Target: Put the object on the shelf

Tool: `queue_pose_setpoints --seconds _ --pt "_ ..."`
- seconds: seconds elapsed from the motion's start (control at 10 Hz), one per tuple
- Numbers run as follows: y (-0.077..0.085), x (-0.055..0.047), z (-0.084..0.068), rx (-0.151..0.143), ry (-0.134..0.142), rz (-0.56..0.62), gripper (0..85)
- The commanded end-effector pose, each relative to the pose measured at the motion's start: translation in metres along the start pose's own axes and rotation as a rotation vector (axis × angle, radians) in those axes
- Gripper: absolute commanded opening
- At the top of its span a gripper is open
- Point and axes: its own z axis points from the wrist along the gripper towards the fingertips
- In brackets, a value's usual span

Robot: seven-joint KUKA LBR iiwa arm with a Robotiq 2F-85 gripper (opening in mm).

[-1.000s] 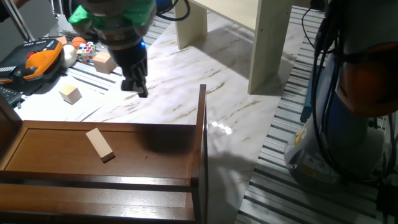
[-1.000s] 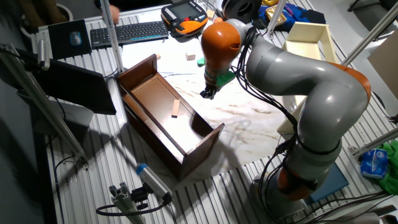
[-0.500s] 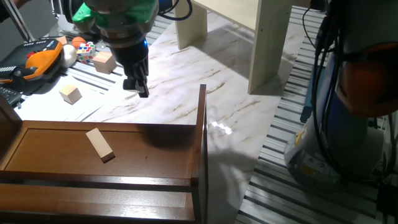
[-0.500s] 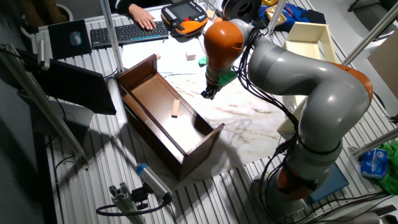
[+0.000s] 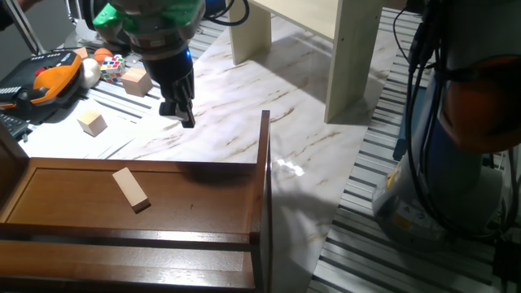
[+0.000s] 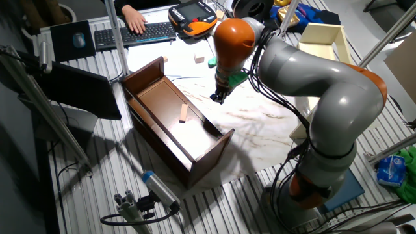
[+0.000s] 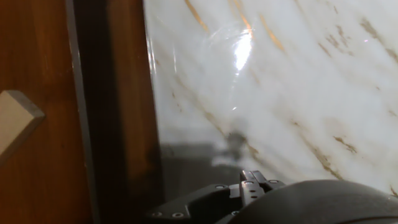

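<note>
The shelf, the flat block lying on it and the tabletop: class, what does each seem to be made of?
Shelf: reddish-brown wood, seemingly varnished, faint grain and slight sheen. Flat block: pale, bare-looking wood, matte. Tabletop: white marble look with tan veins, glossy glare; possibly printed laminate.

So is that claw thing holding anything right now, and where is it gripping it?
Nothing is held. The gripper hangs over the marble tabletop with nothing between its jaws, while the tan block lies alone on the shelf.
</note>
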Motion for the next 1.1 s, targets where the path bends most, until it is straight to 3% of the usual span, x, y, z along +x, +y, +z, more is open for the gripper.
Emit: queue_pose_setpoints --seconds 0.0,0.6,0.8,1.0 --pt "0.0001 0.0000 -0.0002 0.001 0.000 0.001 0.0" --pt "0.0001 0.0000 -0.0002 0.002 0.002 0.006 0.0" --pt "0.0001 0.0000 -0.0002 -0.015 0.047 0.023 0.0" --pt "0.0008 -0.0009 -0.0014 -0.019 0.062 0.032 0.0"
